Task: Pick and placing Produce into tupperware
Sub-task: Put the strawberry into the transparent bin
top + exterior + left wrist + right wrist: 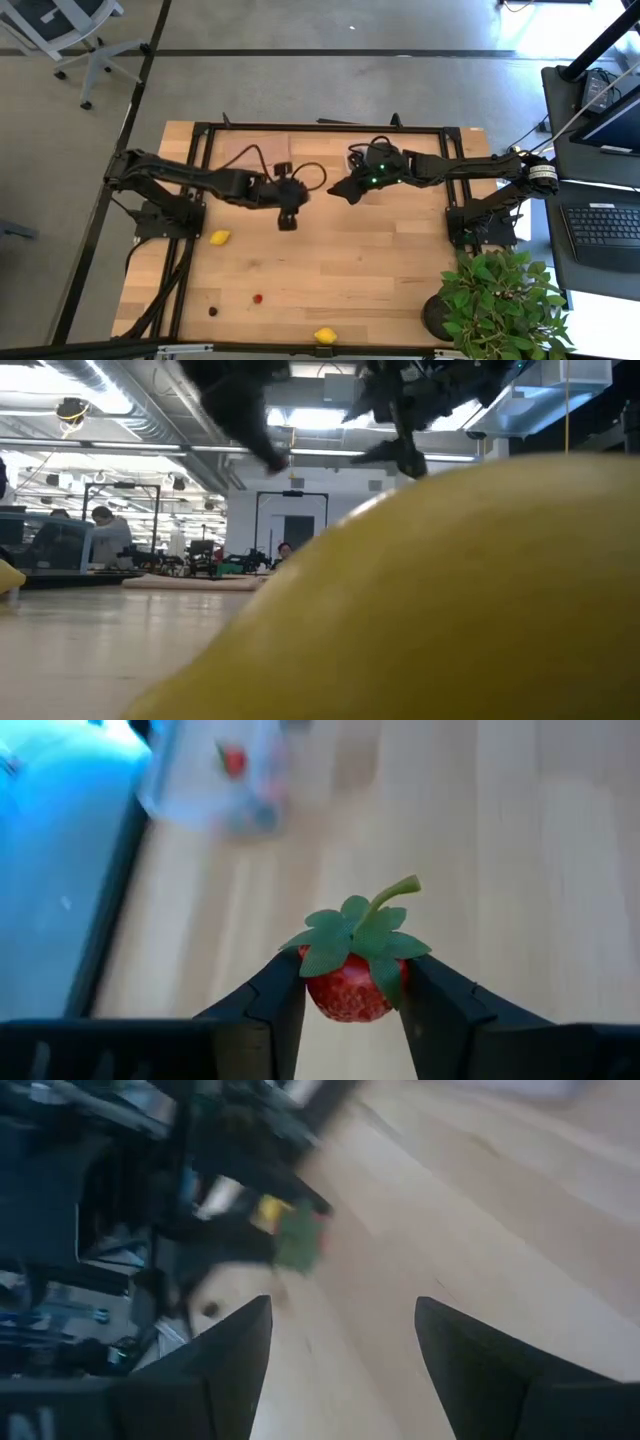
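strawberry [350,982], red with green leaves and a curled stem, sits clamped between the two dark fingers [268,1010] of the left gripper [352,1005]; the pads press on both sides of the fruit and it hangs above the wooden table [520,850]. in the high view the left gripper [288,218] is over the middle of the table [380,270], pointing down.

tupperware [215,775] shows best in the left wrist view, badly blurred: a clear tub near the table's edge with what looks like one red piece [233,760] inside, well apart from the held strawberry.

right gripper [345,1355]: fingers stand apart, nothing between them. in the high view it [340,190] hovers over the middle rear of the table, just beside the left gripper.

loose produce on the table, high view: one lemon [220,237] near the left arm's base, a second lemon [325,335] at the front edge, a small red piece [257,297] and a dark berry [212,311] front left. low view is mostly filled by the near lemon [450,600]. potted plant [500,295] stands at the front right corner.
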`<state>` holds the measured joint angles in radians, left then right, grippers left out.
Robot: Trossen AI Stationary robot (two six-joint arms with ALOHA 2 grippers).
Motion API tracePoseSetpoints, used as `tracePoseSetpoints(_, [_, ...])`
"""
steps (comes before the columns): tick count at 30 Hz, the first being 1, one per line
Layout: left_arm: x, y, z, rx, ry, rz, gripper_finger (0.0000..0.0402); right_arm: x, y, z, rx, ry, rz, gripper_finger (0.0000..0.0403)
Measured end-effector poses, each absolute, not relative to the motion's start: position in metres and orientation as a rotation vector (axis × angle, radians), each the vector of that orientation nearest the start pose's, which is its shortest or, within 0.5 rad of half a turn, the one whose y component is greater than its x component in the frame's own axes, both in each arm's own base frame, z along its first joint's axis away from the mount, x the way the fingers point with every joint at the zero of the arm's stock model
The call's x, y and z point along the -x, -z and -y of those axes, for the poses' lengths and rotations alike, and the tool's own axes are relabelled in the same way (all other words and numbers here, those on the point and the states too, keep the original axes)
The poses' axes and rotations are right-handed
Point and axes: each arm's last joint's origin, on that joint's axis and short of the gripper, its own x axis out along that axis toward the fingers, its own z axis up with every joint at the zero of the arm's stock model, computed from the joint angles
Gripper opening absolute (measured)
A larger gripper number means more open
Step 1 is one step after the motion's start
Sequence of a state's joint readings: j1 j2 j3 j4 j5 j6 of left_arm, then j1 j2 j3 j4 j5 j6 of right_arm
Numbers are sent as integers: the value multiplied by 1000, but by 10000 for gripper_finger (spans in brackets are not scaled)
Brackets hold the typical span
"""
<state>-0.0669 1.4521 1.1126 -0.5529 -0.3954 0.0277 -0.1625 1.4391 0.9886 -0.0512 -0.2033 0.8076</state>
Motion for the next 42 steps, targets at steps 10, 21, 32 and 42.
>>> tracePoseSetpoints(10, [-311,-335,6,-334,-282,-665,129,-318,-277,44,-842,95,-379,248])
tracePoseSetpoints(21, [-310,-347,6,-364,-298,-654,126,-323,-291,43,-787,8,-241,296])
tracePoseSetpoints(32, [-311,-347,4,-371,-319,-648,128,-323,-295,42,-789,-61,-228,369])
tracePoseSetpoints(42, [-316,-355,4,-379,-310,-555,138,-324,-299,42,-776,-39,-169,368])
